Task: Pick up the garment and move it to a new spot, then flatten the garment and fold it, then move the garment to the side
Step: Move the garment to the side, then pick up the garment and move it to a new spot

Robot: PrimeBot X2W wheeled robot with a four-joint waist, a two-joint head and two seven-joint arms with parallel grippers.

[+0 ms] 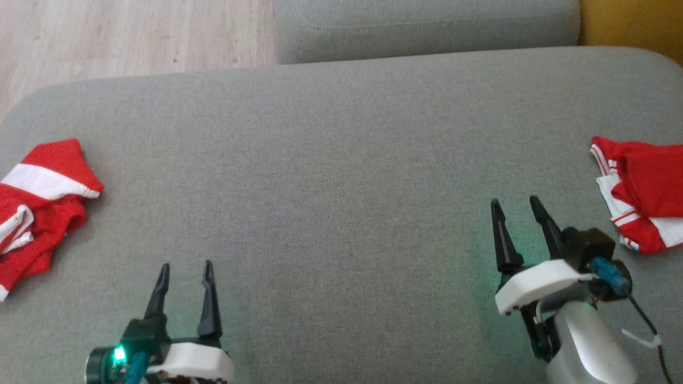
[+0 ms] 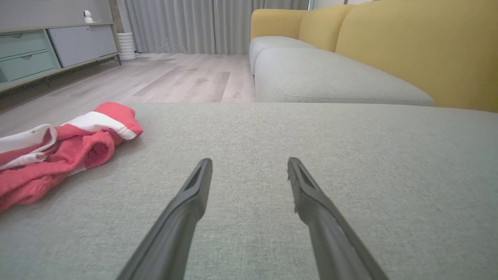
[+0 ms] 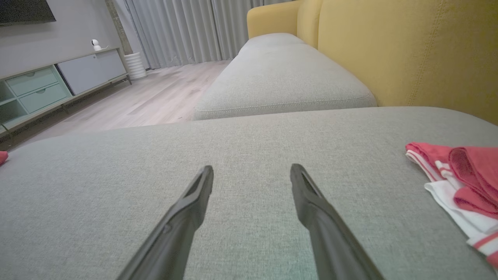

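**Head view.** I see the left gripper [image 1: 185, 264] at the lower left of the frame and the right gripper [image 1: 514, 200] at the lower right. Both are over the grey seat cushion [image 1: 341, 160]. On each, the two dark fingers stand spread with bare fabric showing between them, so both are released and grasp nothing.

The crumpled garment [image 1: 42, 208], red with white bands, lies bunched on the cushion at the left edge of the frame and is partly cut off by it. It is well apart from the left gripper. The second garment [image 1: 645, 192], also red and white, lies in flatter layers at the right edge, near the right gripper but not touching it. I cannot tell which of the two the task means.

**Left wrist view.** The bunched garment sits at the middle left, beside and beyond the fingers. The wooden floor [image 2: 175, 77] and a low cabinet [image 2: 39, 50] fill the upper left.

**Right wrist view.** The layered garment lies at the right edge, below the yellow backrest [image 3: 408, 50].
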